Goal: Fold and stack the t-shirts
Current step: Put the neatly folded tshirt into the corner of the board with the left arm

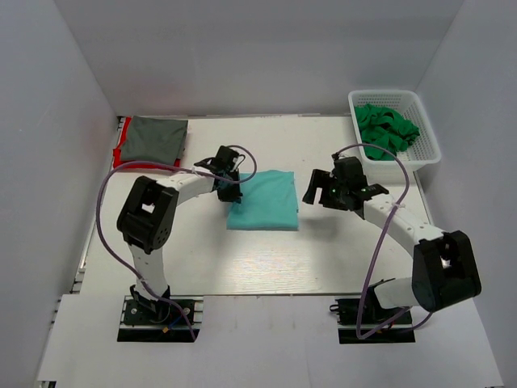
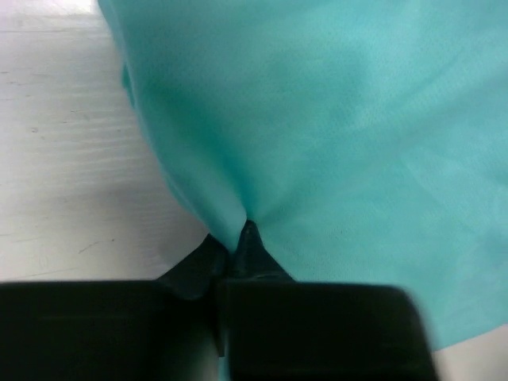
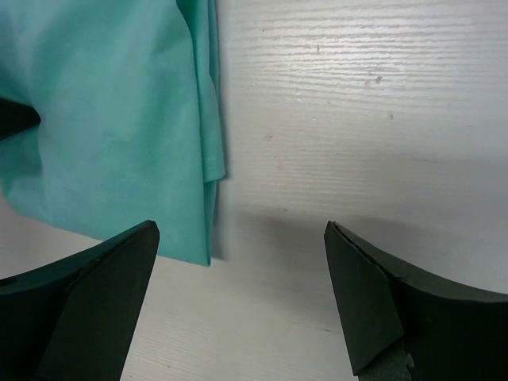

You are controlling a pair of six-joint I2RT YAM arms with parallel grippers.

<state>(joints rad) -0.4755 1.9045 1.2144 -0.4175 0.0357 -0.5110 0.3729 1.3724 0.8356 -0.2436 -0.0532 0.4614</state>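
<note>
A folded light teal t-shirt (image 1: 263, 200) lies in the middle of the table. My left gripper (image 1: 229, 191) is at its left edge, shut on a pinch of the teal cloth (image 2: 333, 119). My right gripper (image 1: 317, 191) is open and empty just right of the shirt, whose right edge shows in the right wrist view (image 3: 119, 119). A folded dark grey t-shirt (image 1: 155, 137) lies on a red one (image 1: 121, 144) at the back left. Bright green t-shirts (image 1: 386, 129) fill the basket.
A white plastic lattice basket (image 1: 430, 147) stands at the back right corner. White walls enclose the table on three sides. Bare table (image 1: 266, 259) lies in front of the teal shirt.
</note>
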